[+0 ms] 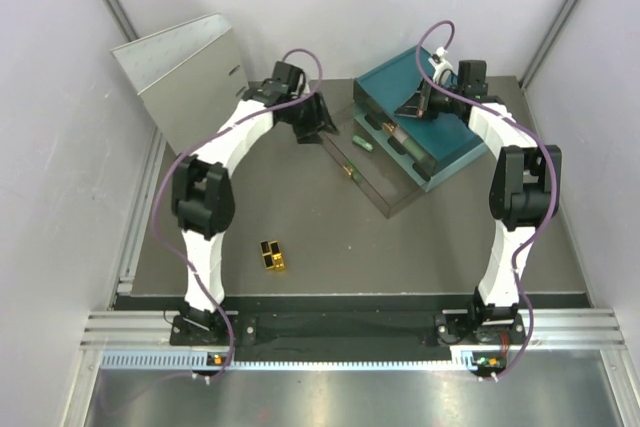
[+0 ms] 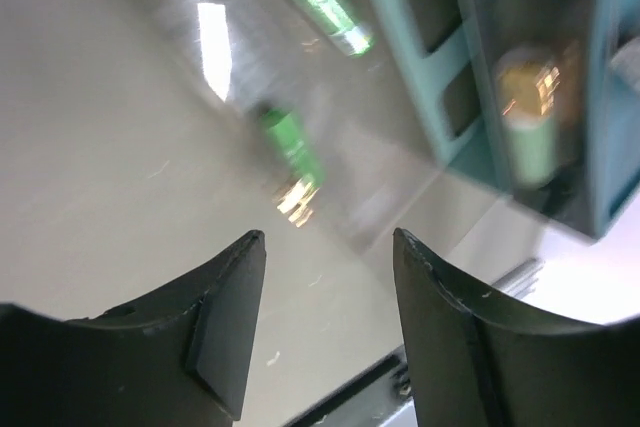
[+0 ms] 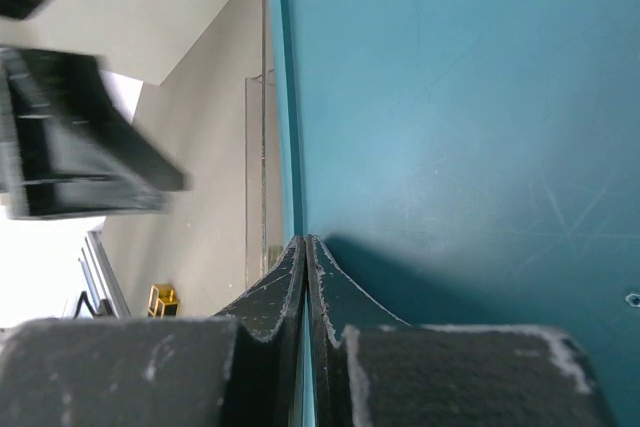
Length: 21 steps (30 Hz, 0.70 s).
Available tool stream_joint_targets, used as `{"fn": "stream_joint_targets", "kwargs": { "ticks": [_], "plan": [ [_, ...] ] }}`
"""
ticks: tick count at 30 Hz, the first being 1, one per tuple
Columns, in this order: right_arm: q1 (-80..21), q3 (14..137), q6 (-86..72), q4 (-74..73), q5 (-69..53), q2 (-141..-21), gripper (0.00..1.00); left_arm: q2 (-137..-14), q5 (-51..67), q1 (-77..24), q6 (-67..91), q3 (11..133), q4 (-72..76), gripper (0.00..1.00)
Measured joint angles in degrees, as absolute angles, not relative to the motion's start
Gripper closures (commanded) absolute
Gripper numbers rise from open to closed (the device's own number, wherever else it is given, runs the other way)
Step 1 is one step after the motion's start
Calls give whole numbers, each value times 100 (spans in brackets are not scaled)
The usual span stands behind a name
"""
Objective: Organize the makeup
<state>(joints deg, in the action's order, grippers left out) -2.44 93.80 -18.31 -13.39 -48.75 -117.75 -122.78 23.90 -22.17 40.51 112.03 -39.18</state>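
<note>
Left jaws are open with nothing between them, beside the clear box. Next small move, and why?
Probably lift the left gripper and swing it toward the gold-and-black block. Its jaws stand open and empty, one green tube already lies in the clear box, and the block sits alone on the table, on the left arm's side.

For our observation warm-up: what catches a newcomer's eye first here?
The teal drawer box at the back right, with the right gripper shut over its top. In front of it, a small green tube lies in a clear plastic box, and a gold-and-black block sits alone near the front left.
</note>
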Motion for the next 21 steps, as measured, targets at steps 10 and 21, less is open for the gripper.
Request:
{"fn": "stream_joint_targets", "kwargs": {
  "ticks": [10, 21],
  "plan": [
    [-244, 9371, -1831, -1332, -4875, -11769, 100, -10145, 1629, -2108, 3301, 8455, -5127, 41],
    [-244, 9336, -1833, -1288, -4871, -11749, 100, -9795, 1400, -2147, 3306, 6737, -5894, 40]
  ]
}}
